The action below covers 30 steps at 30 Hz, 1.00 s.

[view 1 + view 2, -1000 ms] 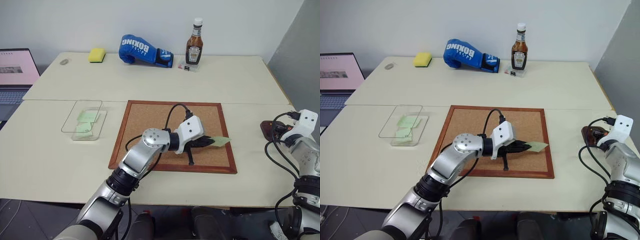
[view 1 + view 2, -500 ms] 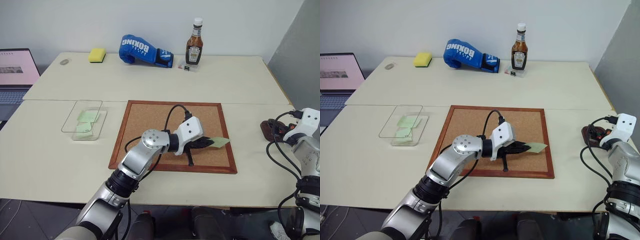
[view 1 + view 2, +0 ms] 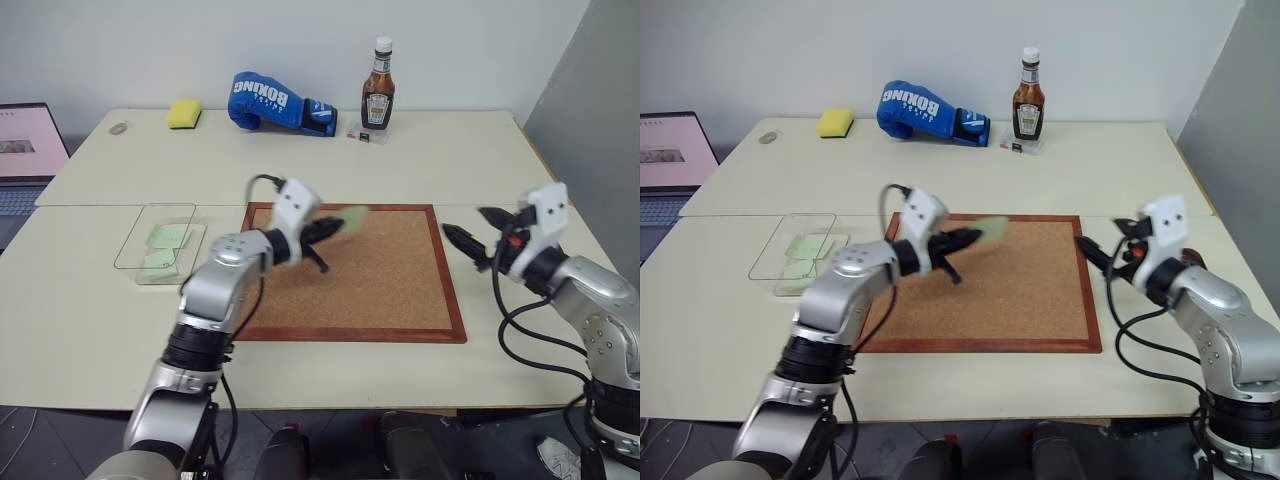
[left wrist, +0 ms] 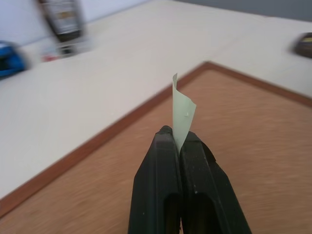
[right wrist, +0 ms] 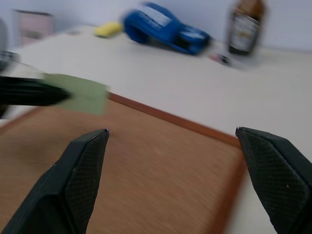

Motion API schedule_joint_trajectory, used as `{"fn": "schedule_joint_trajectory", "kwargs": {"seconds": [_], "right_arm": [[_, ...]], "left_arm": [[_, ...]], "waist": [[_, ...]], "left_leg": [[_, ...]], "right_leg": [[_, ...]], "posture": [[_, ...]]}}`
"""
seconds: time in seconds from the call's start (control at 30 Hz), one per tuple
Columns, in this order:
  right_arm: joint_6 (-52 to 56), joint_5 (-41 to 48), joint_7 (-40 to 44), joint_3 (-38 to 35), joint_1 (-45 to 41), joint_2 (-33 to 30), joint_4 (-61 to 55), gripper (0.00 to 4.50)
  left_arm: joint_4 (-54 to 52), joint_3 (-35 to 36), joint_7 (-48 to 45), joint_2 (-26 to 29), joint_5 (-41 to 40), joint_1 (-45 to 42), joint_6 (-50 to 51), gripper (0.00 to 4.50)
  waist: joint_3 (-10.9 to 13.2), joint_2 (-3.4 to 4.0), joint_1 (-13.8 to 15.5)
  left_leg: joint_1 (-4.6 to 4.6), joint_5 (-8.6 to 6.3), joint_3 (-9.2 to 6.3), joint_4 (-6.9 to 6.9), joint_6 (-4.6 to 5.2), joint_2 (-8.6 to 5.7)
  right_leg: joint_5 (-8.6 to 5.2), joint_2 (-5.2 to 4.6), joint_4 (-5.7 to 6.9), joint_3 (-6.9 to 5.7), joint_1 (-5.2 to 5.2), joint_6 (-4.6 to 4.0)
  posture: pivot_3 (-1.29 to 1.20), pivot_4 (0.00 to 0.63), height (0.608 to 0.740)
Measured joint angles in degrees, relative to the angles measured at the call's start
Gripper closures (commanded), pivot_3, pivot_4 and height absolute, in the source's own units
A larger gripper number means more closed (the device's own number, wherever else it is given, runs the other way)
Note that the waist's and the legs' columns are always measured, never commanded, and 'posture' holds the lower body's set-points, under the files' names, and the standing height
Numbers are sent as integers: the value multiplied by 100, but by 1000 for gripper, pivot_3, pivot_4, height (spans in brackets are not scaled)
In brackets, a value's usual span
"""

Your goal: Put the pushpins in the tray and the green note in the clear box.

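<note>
Across the pale table (image 3: 90,300), going from the biggest thing down: the cork board (image 3: 380,290) lies flat in front of me, and off its left edge sits the clear box (image 3: 135,240), its long axis running away from me, with a few pale green notes already lying inside. My left gripper (image 3: 328,228) hangs above the far left part of the cork board, its fingers (image 4: 168,161) pressed together on the green note (image 3: 352,217). The note sticks out past the fingertips, pointing rightward and away from the box. So the box lies to the left of my left gripper, back behind the way the gripper points, and I judge the coming move to be a swing of that arm leftward over the board's edge until the note hangs over the box. My left arm is plainly the nearer one. My right gripper (image 3: 478,232) floats beside the board's right edge with its jaws spread wide and nothing between them. I can make out no tray or pushpins clearly enough to place.
</note>
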Motion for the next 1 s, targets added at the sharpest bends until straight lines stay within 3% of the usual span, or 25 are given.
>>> {"fn": "schedule_joint_trajectory", "kwargs": {"seconds": [0.17,0.4,0.6,0.77,1.0], "right_arm": [[402,475,-100,589,-686,512,-184,69],[578,851,-98,843,-977,700,-189,69],[491,769,-93,970,-1022,699,14,69],[443,701,-106,963,-967,662,55,0],[394,682,-234,952,-882,704,55,0]], "left_arm": [[380,661,1115,240,443,145,-158,4500],[1081,1815,2795,413,716,-50,-307,4500],[1184,1916,3166,268,703,33,-133,4500],[1093,1970,3308,132,617,263,201,3758],[896,2025,3487,153,570,255,415,2223]], "waist": [[1,-3,41],[1,-6,140],[0,-9,142],[0,-9,125],[-1,-10,126]], "left_leg": [[-12,0,-4,-1,-1,-1],[-17,0,-6,-2,-1,-6],[-15,1,-6,0,-3,-10],[-15,1,-7,-1,-3,-6],[-14,2,-7,0,-5,-7]], "right_leg": [[17,-4,-7,-5,-8,-28],[18,-15,-13,-13,-7,-30],[19,-18,-8,-14,-6,-29],[19,-15,-3,-15,-9,-30],[20,-15,-1,-14,-8,-30]], "posture": [[0,150,740],[0,150,740],[0,150,740],[0,150,740],[0,150,740]]}}
